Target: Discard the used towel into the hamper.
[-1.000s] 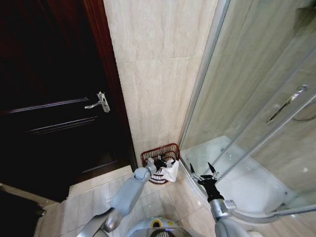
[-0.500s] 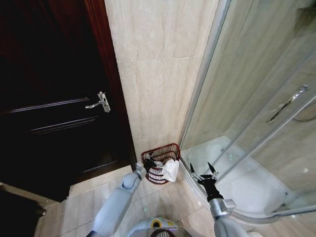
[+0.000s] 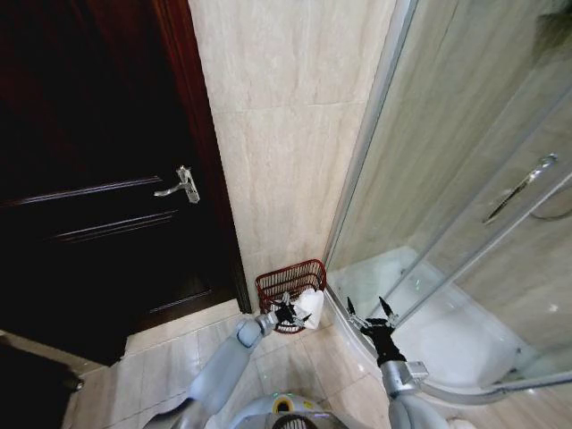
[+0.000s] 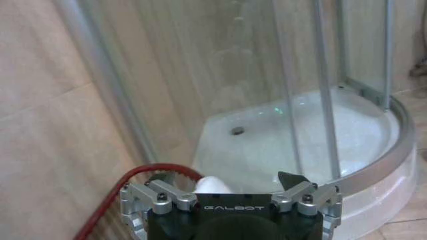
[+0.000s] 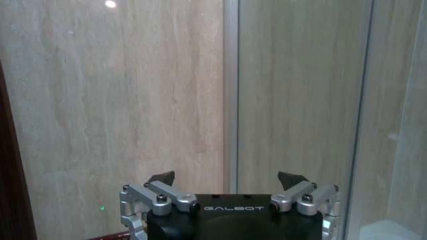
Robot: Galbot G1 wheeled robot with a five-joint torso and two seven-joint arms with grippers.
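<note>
Since the earlier head frames, the left gripper (image 3: 287, 313) has pulled back from over the basket toward the near rim, and its fingers stand spread with nothing between them. As one second ago, the white crumpled towel (image 3: 309, 305) hangs partly over the basket's right rim rather than in the gripper's hold.

Nearest the robot, at the lower centre of the head frame, the grey left arm reaches forward and up to the left gripper. The right gripper (image 3: 373, 315) hovers at lower right, released and empty, just beside the curved white shower tray (image 3: 447, 340); it appears unchanged.

Beyond the grippers, the small round dark reddish-brown open-weave hamper (image 3: 277, 281) stands on the floor tiles in the corner, at lower centre of the head frame, between the dark wooden door (image 3: 98, 197) and the glass shower enclosure (image 3: 465, 161).

Judgement: release has taken place, but the towel seems draped on the rim, so the deposit may be incomplete.

In the left wrist view, the hamper's red rim (image 4: 137, 176) is cut off by the frame edge, and a small white patch of towel (image 4: 212, 185) shows above the gripper body. How much towel lies inside the hamper cannot be made out.
</note>
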